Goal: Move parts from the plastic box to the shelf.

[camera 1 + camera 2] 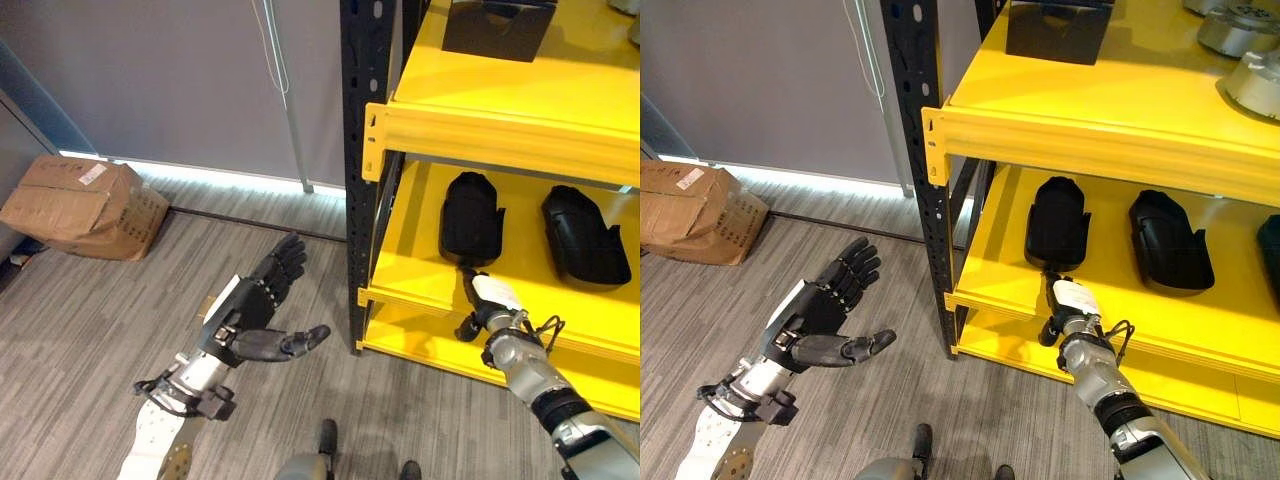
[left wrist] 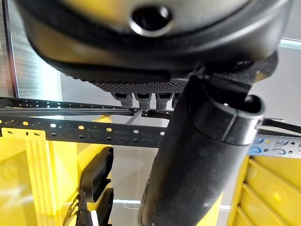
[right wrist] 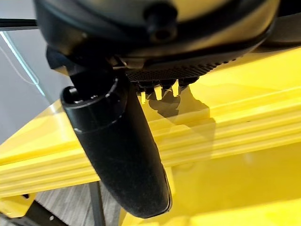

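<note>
Black part [image 1: 1057,224] in plain view on yellow shelf [image 1: 1080,135]

Two parts [image 1: 472,218] [image 1: 583,235] side by side on the shelf [image 1: 420,268], cardboard box [image 1: 85,205] on the floor far left.

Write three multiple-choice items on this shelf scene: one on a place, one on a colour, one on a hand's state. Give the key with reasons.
1. Where is the cardboard box?
A. On the top shelf
B. On the floor by the wall
C. In the left hand

2. What colour are the shelf boards?
A. Yellow
B. Blue
C. White

3. How is the left hand?
A. Shut on a black part
B. Curled into a fist
C. Open, holding nothing

Key: 1 B, the box sits on the floor at the wall, left of the rack. 2 A, the boards are yellow on a black upright. 3 C, its fingers are spread over the floor, while the black parts lie on the middle shelf near the right hand.
</note>
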Available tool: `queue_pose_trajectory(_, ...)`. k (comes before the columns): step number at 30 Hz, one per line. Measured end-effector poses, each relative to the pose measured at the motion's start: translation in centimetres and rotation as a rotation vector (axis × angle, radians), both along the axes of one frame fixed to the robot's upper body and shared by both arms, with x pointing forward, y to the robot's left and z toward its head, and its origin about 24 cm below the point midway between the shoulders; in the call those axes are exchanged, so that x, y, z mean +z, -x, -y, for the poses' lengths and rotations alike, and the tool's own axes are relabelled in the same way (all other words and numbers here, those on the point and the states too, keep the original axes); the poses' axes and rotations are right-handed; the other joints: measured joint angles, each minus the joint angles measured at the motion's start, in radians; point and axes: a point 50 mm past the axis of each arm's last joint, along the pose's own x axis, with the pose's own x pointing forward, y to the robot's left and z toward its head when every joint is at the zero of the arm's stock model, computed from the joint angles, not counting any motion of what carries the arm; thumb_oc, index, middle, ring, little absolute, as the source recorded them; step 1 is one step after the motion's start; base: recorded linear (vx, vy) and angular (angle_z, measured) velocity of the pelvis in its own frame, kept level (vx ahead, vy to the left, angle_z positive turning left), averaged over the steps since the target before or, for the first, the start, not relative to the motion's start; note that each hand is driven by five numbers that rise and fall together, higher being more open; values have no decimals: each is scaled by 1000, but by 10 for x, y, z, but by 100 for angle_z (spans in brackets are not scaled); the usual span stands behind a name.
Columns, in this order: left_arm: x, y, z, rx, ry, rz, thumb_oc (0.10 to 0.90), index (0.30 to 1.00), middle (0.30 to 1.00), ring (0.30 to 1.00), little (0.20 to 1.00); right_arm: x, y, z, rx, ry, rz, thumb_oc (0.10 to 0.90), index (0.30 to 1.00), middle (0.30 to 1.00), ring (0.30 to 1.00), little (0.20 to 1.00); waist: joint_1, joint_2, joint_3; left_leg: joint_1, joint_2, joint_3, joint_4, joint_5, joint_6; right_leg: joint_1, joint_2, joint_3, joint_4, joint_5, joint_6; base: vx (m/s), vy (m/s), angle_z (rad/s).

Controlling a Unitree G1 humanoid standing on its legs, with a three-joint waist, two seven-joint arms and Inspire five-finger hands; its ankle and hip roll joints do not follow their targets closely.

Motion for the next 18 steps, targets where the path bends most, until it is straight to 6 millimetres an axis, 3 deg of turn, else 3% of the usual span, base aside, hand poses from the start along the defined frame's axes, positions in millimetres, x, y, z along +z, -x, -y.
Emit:
queue_pose_trajectory(10,-1,0,1,13,7,-7,900,1000,1000,1000,1000,3,-3,5,-14,-9,-9,900,1000,1000,1000,1000,-5,2,1,-1,-3,1,0,-3,-4,-2,-3,0,0,0,1,0,0,0)
queue_pose_trajectory(18,-2,1,2,15,14,-12,900,1000,1000,1000,1000,8,17,-26,150,-73,1,900,1000,1000,1000,1000,-39,8,15,-15,0,9,0,-1,0,-20,-1,6,0,-1,1,-20,15,-3)
